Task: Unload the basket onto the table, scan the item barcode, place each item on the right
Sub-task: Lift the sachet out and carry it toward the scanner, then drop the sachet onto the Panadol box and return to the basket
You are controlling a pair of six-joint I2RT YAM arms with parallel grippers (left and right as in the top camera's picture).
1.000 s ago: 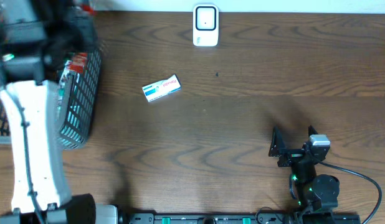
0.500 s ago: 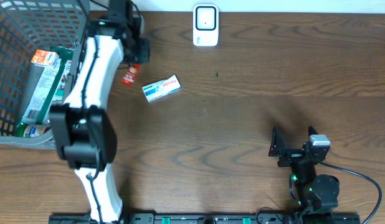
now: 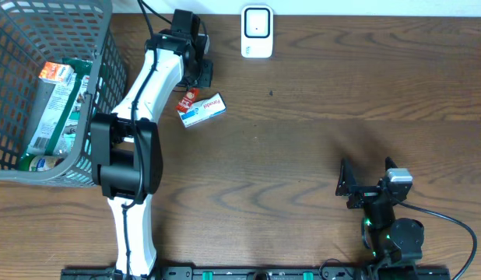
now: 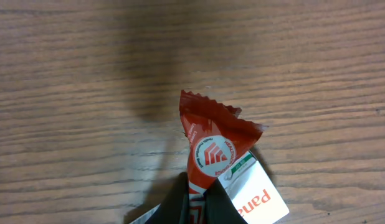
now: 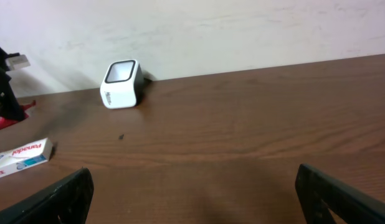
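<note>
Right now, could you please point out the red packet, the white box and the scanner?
red packet (image 4: pixel 212 155), left wrist view, round logo.
white box (image 3: pixel 203 110), overhead view, top face.
scanner (image 3: pixel 257 28), overhead view, front window.

Dark wood-grain table (image 3: pixel 318 155), bare over most of the right half. White scanner (image 3: pixel 257 31) stands at far edge, middle, face up. White-and-blue box (image 3: pixel 202 110) lies flat left of centre, slightly skewed, well apart from scanner. Grey wire basket (image 3: pixel 11 23) sits at the left end, holding packaged goods. Tiny dark speck (image 3: pixel 271 93) right of the box
</note>
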